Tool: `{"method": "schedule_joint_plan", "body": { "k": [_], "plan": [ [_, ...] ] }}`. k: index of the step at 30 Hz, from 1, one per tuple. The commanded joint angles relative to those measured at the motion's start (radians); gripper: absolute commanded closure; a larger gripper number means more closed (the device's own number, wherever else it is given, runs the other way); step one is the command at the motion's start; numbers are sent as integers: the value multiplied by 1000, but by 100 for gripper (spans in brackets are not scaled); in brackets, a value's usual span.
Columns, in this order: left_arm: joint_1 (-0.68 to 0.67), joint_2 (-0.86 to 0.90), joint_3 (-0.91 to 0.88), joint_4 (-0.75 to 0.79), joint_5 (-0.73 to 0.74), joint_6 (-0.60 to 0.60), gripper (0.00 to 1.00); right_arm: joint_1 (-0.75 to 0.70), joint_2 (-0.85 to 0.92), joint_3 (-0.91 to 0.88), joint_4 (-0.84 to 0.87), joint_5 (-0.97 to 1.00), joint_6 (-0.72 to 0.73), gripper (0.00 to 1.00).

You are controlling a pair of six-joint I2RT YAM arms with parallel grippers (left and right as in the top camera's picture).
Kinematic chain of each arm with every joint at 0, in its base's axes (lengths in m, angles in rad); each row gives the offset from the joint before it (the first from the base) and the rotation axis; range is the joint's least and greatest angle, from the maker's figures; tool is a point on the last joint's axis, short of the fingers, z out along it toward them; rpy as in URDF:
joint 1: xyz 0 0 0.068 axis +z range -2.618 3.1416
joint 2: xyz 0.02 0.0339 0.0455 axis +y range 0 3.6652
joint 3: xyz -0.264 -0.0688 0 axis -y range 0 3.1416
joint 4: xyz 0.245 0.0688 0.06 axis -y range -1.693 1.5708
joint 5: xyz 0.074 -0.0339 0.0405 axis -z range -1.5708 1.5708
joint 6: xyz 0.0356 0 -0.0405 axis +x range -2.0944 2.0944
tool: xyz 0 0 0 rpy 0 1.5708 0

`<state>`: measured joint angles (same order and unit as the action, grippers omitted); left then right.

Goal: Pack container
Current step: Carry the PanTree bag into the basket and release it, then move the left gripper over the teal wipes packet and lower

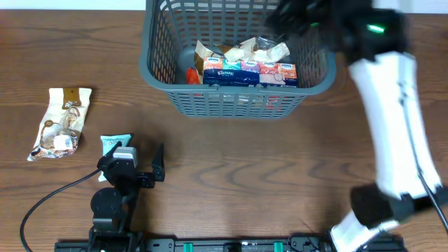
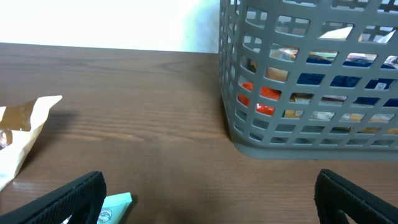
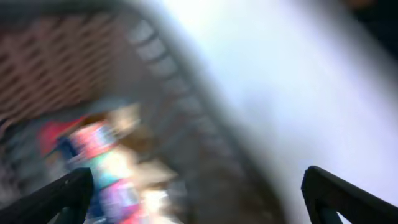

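While the left gripper (image 1: 138, 161) sits low over the wooden table (image 1: 245, 182) at about 7 o'clock in the overhead view, its two black fingers stand wide apart and nothing is between them. A small teal packet (image 1: 114, 144) lies just beside its left finger, partly under the gripper body. At 9 o'clock, well apart from the basket, a brown and white snack packet (image 1: 61, 122) lies flat on the table. The container (image 1: 231, 103), a dark grey basket with slotted sides, stands at 12 o'clock, upright, against the far edge of the table. Inside it I see a row of tissue packs (image 1: 248, 72) along the near wall, some pale crumpled packets (image 1: 245, 50) behind them, and something orange (image 1: 191, 73) at the left end. The white right arm (image 1: 392, 119) reaches from 5 o'clock up to 1 o'clock, and its dark head is blurred above the far right corner of the basket. In the right wrist view, also very blurred, the right gripper (image 3: 196, 177) has its fingers far apart and holds nothing, with the basket's contents below it.
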<state>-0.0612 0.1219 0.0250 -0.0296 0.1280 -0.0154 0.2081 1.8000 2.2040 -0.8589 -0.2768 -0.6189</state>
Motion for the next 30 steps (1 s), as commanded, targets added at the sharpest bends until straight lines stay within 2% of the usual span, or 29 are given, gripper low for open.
{"method": "schedule_joint_plan", "body": {
  "k": [1, 3, 6, 11, 16, 23, 26, 30],
  "plan": [
    [-3, 0, -3, -38, 14, -50, 1, -152, -80, 19, 10, 317, 317, 1],
    [-2, 0, 40, -97, 14, -71, 1, -264, -96, 19, -18, 365, 431, 1],
    [0, 13, 170, -262, -12, -105, 1, -432, -94, 18, -108, 230, 526, 1],
    [0, 152, 523, -612, -245, -155, 1, -605, -37, -9, -280, -3, 584, 1],
    [0, 429, 918, -839, -389, -148, 1, -629, 40, -74, -397, -34, 557, 1],
    [6, 858, 1337, -1207, -391, -41, 1, -620, 137, -218, -377, -34, 558, 1],
    [19, 1020, 1426, -1326, -391, -41, 2, -613, 165, -284, -352, -35, 555, 1],
    [28, 1165, 1434, -1364, -383, -42, 1, -596, 177, -375, -304, -34, 533, 1]
  ]
}}
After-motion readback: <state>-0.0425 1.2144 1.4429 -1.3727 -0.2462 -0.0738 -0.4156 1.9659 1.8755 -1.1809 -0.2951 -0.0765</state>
